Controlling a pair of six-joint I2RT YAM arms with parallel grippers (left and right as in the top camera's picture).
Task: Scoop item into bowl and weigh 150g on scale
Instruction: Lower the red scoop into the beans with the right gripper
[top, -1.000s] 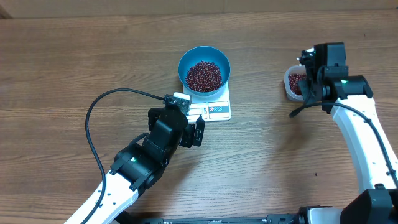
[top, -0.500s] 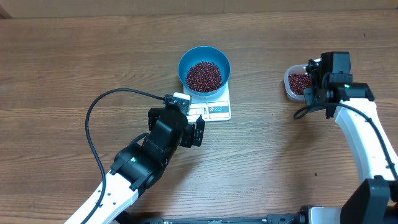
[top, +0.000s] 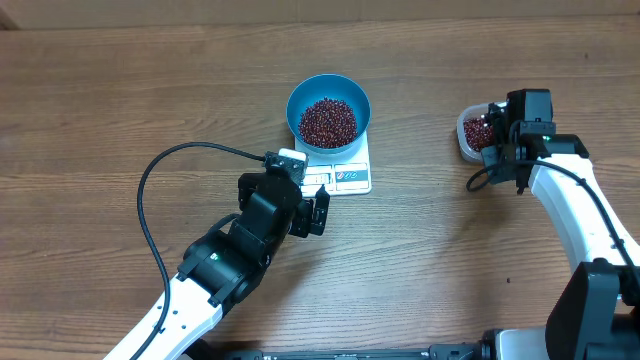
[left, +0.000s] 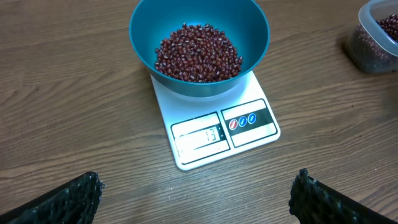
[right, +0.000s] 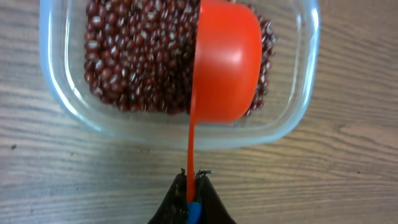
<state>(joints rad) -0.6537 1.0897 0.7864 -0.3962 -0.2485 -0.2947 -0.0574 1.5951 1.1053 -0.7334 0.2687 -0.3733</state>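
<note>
Right wrist view: right end effector (right: 191, 186) clamped shut on the thin handle of a red scoop (right: 227, 62), handle running 6 to 12 o'clock, cup turned on edge at the beans (right: 137, 56) inside the clear tub (right: 155, 134); contact with the heap not clear. Overhead view: blue bowl (top: 292, 100), part-filled, seated on the scale (top: 350, 177), at 9 o'clock from that end effector, well apart across the worktop (top: 430, 250); left end effector (top: 310, 200) spread wide, empty, near the scale at 7 o'clock. Left wrist view only: display (left: 199, 135) lit, digits reading about 13.
</note>
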